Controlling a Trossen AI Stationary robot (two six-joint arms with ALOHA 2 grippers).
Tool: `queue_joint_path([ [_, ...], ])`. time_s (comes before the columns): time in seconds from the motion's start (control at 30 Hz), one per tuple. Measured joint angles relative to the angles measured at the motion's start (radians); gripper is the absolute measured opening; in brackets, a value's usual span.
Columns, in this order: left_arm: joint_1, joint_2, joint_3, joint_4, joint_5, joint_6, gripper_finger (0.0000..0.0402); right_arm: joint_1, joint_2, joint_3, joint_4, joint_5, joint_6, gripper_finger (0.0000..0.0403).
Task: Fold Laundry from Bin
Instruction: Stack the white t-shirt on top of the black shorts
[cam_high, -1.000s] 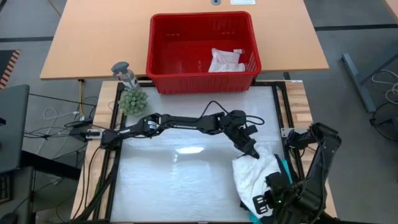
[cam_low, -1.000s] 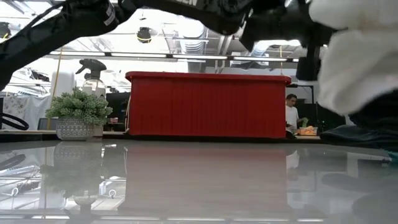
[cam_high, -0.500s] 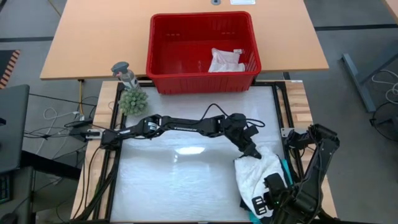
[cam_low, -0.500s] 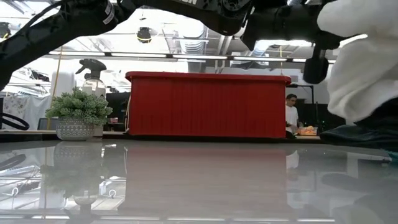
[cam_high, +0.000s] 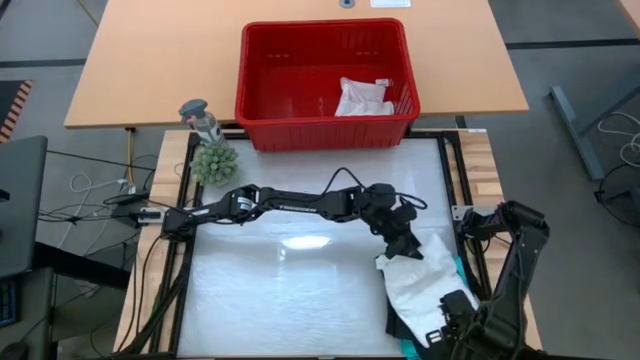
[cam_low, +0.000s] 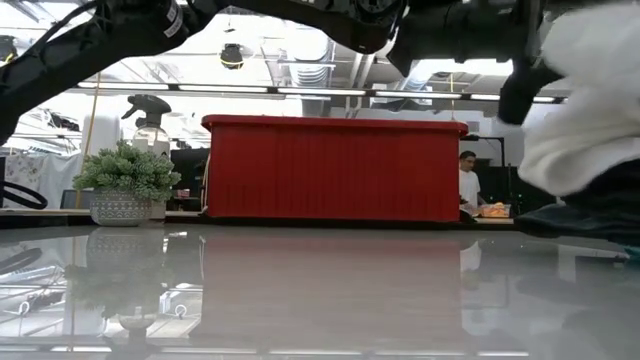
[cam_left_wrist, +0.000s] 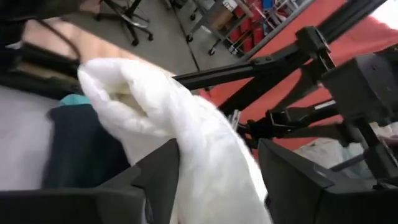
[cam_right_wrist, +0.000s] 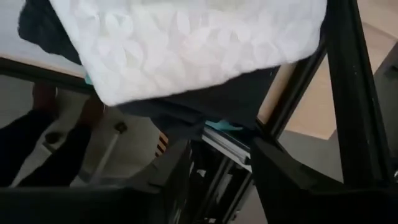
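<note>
Folding stage: white top (cam_high: 425, 285) is up in the air above the stack at the table's right front corner, well apart from the bin (cam_high: 326, 82).
Landmark: red bin at the far edge of the table (cam_high: 300, 290); all places below taken from it.
Left claw (cam_high: 408, 249): reaches across from the left side, sits at the end of the white top nearest the bin; in its wrist view the fingers (cam_left_wrist: 158, 180) stand apart with the white cloth running between them, not pinched as far as I can see. Judged as letting go.
Right claw (cam_high: 450, 322): at the end of the top farthest from the bin, near the table's front edge; fingers (cam_right_wrist: 171, 180) parted, nothing between them; the white fabric hangs just past the tips.
Key relation: the top's long axis runs from bin side to front edge, tilted a little rightward; one claw at each end. Left claw is in contact with it, right claw just clear.
White top, look: soft, quilted or lacy texture, bunched, edges uneven.
Beneath it: dark garment (cam_high: 400, 322) and a strip of teal (cam_high: 458, 270) showing at the right edge.
Still in bin: small white cloth (cam_high: 362, 97), near the right wall.
Bystanders: plant (cam_high: 213, 161) and spray bottle (cam_high: 201, 117) left of the bin.
</note>
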Motion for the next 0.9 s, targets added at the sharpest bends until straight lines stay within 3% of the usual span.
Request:
queue_joint_path([
  [0.2, 0.046, 0.000, 0.004, -0.147, -0.041, 0.118, 0.0209, 0.008, 0.000, 0.000, 0.000, 0.080, -0.020, 0.0164],
  [0.53, 0.086, -0.001, 0.004, -0.344, -0.081, 0.247, 0.0210, -0.070, -0.001, -0.062, 0.001, 0.436, -0.063, 0.0126],
  [0.7, 0.133, -0.005, 0.004, -0.479, -0.079, 0.296, 0.0208, -0.147, -0.001, -0.172, -0.002, 0.463, -0.089, 0.0096],
  [0.9, 0.219, -0.065, 0.005, -0.599, -0.102, 0.309, 0.0204, -0.211, -0.005, -0.198, -0.002, 0.472, -0.243, 0.0047],
])
